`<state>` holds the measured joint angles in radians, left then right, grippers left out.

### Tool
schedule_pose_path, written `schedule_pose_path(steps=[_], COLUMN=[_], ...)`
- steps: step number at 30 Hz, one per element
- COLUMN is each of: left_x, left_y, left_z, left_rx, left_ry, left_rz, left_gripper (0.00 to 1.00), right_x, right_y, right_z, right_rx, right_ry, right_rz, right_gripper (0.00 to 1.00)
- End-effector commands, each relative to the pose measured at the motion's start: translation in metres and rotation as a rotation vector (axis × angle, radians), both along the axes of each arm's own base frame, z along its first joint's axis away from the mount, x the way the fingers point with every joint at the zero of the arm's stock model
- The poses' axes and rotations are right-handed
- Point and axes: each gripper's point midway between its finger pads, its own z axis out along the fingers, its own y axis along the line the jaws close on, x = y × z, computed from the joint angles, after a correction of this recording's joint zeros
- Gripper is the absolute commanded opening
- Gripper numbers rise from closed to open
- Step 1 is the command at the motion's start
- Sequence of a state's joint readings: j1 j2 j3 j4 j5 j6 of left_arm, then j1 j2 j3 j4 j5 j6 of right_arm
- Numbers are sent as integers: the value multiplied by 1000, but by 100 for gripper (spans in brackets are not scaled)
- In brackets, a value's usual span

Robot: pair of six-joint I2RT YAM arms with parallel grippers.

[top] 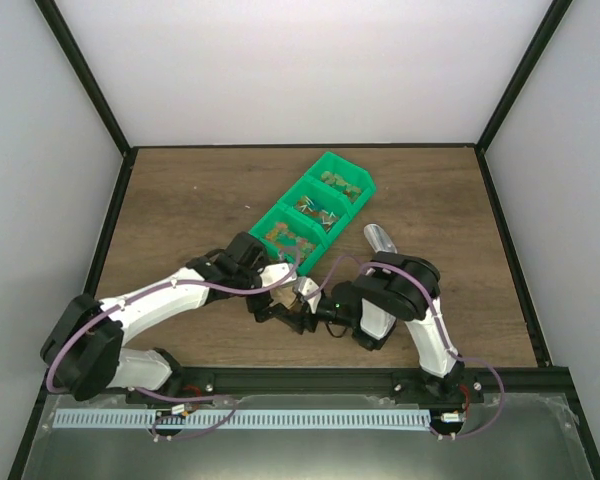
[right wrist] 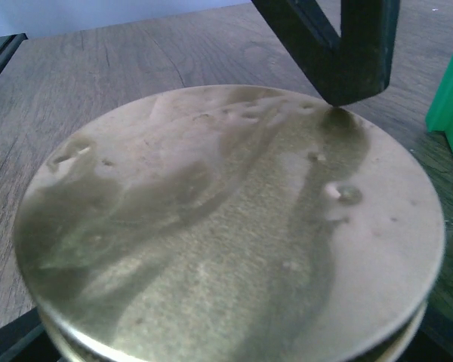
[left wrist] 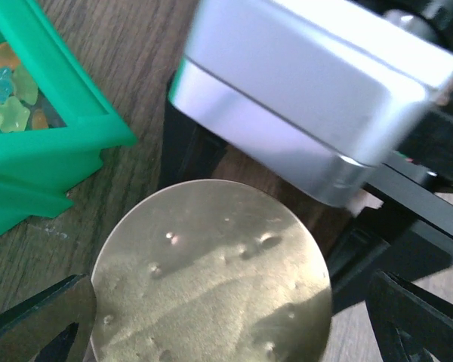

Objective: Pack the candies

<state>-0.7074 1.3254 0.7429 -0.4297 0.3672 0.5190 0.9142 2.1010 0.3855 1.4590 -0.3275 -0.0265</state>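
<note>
The candies (top: 315,208) are small mixed sweets lying in the three compartments of a green bin (top: 280,215); in the left wrist view some candies (left wrist: 7,98) show in the nearest compartment (left wrist: 83,128). A round gold metal tin (top: 305,292) sits between both grippers, just in front of the bin. My right gripper (right wrist: 226,348) is shut on the tin (right wrist: 226,226) from below its rim. My left gripper (left wrist: 228,305) stands open, its fingers (left wrist: 38,320) on either side of the tin's top (left wrist: 211,279). A metal scoop (top: 380,238) lies right of the bin.
The right gripper's silver housing (left wrist: 309,98) hangs close above the tin in the left wrist view. The left finger (right wrist: 340,45) reaches over the tin's far edge in the right wrist view. A black frame rail (top: 380,378) runs along the table's near edge.
</note>
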Motion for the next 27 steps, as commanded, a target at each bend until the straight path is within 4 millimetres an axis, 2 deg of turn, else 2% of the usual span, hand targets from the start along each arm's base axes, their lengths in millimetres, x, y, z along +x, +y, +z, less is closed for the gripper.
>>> schedule_pose_path(steps=[1,8,17,27], left_x=[16,11,7,-5], left_y=[-3,-4,-1,10], left_z=[-4,-10,-21,-32], left_rx=[14,24,66,168], left_ry=[-23,-12,-10,-102], left_rz=[106,93,47,-205], left_gripper=[100,100,91,83], right_x=[0,-1,-4,-18], right_y=[-8,-9,-9,-5], right_z=[-28,-28,-26,-17], right_rx=[-84,-87,-81,-49], right_ry=[69,65,56,24], right_rz=[-41,-42,-28,66], right_gripper=[59,59,59,57])
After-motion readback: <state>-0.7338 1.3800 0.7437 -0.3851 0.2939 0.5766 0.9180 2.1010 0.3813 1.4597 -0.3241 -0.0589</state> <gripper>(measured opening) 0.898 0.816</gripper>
